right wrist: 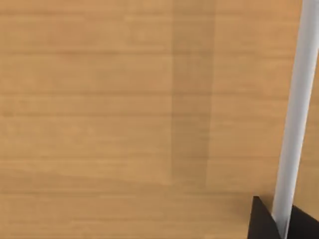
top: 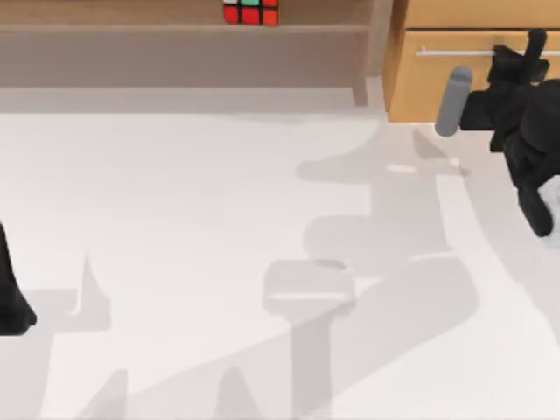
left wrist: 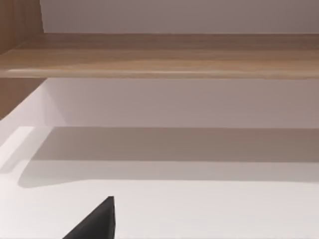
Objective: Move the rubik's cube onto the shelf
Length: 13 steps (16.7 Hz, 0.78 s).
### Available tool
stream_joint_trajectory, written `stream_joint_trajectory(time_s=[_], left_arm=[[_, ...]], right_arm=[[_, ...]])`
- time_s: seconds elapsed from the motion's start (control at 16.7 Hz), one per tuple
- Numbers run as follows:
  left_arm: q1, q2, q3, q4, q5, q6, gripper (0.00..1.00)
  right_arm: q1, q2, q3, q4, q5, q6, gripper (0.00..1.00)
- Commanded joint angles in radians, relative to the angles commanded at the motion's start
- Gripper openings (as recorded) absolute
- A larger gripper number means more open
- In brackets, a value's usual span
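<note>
The rubik's cube rests on the shelf, a long light-brown board at the back, with its red and green stickers facing the front. No gripper is near it. My right gripper is far to the right at the orange-brown drawer cabinet. Its black fingertips sit tight on either side of the metal bar handle. My left gripper stays parked at the table's left edge, facing the shelf board.
An upright wooden post separates the shelf from the drawer cabinet. A grey recess runs under the shelf board. The white table spreads out in front, crossed by arm shadows.
</note>
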Motion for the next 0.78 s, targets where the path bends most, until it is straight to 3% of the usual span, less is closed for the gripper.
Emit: stream_joint_trajectory(time_s=[0.54, 0.78], left_arm=[[0.0, 0.0, 0.0, 0.0, 0.0, 0.0, 1.0], [0.0, 0.0, 0.0, 0.0, 0.0, 0.0, 1.0]], right_arm=[[-0.011, 0.036, 0.087, -0.051, -0.011, 0.005, 0.0], [-0.011, 0.036, 0.087, -0.051, -0.011, 0.005, 0.3]])
